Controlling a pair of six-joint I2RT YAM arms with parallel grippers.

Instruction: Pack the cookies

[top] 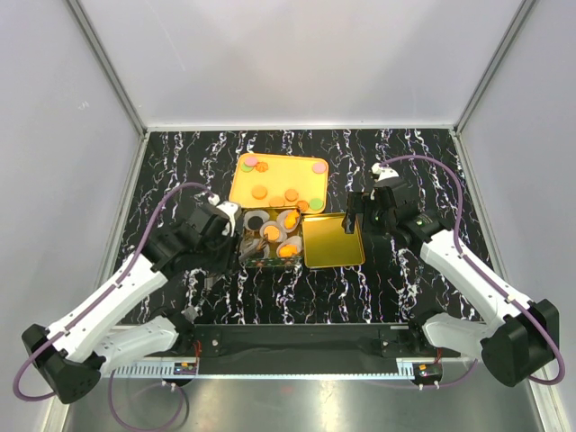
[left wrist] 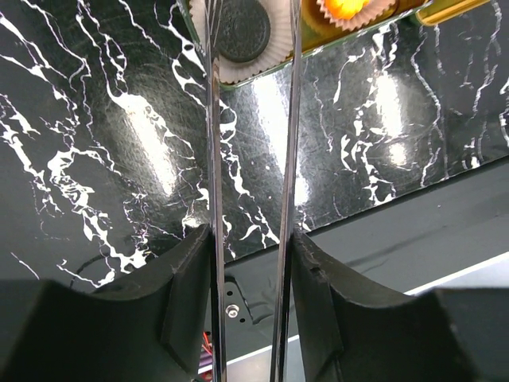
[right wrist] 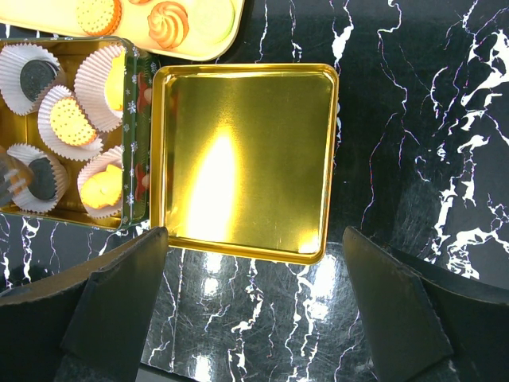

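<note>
- The left gripper point(left wrist: 250, 243) is above the near left corner of the tin point(right wrist: 140, 119), which sits mid-table. It is clenched on a pair of tweezers point(left wrist: 213, 143), one finger against each blade.
- The blades point at a black cookie point(left wrist: 242, 32) in a paper cup point(left wrist: 266, 62). Their tips run out of the wrist view, so I cannot tell whether they hold anything.
- Other cups in the tin already hold orange cookies point(top: 272, 233).
- Loose cookies point(top: 259, 192) lie on the yellow tray point(top: 274, 171), just beyond the tin toward the far edge.
- The step looks like filling cups one by one. To do it well, keep an even squeeze, lift straight up clear of the pleats, pinch each cookie by its rim and lower it flat.
- The gold lid point(right wrist: 246, 159) lies upturned against the tin's right side.
- The right gripper point(right wrist: 254, 235) hangs over the lid's right edge, spread wide and empty.
- No writing is readable. The tin's wall shows only snowflakes and red decorations.
</note>
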